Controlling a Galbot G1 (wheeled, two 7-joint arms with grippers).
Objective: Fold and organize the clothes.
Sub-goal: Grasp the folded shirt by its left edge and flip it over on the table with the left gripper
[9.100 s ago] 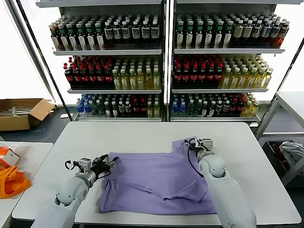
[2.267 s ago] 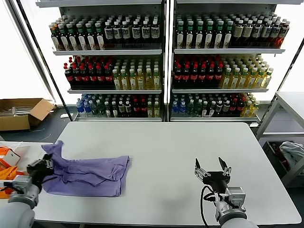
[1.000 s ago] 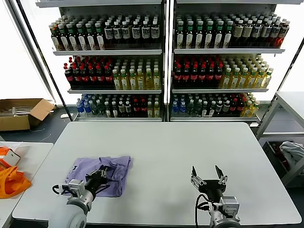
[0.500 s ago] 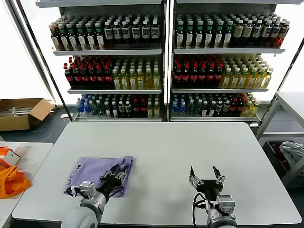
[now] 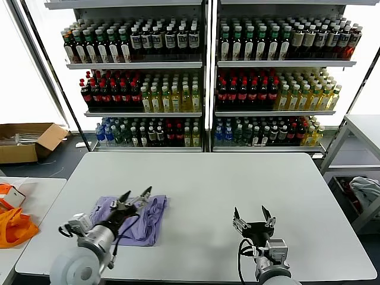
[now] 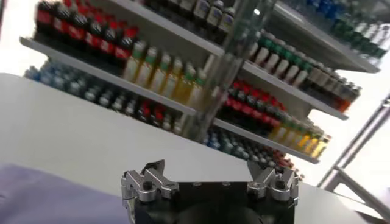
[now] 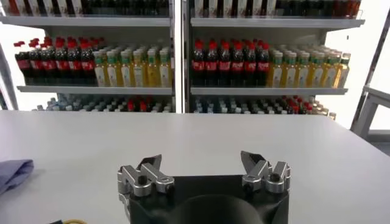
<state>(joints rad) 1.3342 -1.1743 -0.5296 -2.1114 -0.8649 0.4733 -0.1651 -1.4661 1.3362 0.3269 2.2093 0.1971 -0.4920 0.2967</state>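
The clothes, one lavender T-shirt [image 5: 148,217], lie folded into a small bundle on the white table [image 5: 202,178] at its front left. My left gripper [image 5: 134,195] hovers well above the bundle, open, with nothing between its fingers. In the left wrist view the gripper [image 6: 207,173] stands wide open, with a lavender corner of the T-shirt [image 6: 36,198] beside it. My right gripper [image 5: 250,214] waits open above the table's front right, holding nothing. The right wrist view shows that gripper [image 7: 201,164] open and the T-shirt's edge [image 7: 13,171] far off.
Shelves of bottles [image 5: 202,77] stand behind the table. A side table with bright orange fabric [image 5: 13,225] is at the left, a cardboard box [image 5: 27,141] lies on the floor beyond it. A metal rack with a grey-white cloth [image 5: 365,190] stands at the right.
My left gripper has opened, let go of the T-shirt and lifted off the bundle. The right gripper has lifted, moved back toward the table's front and opened wider.
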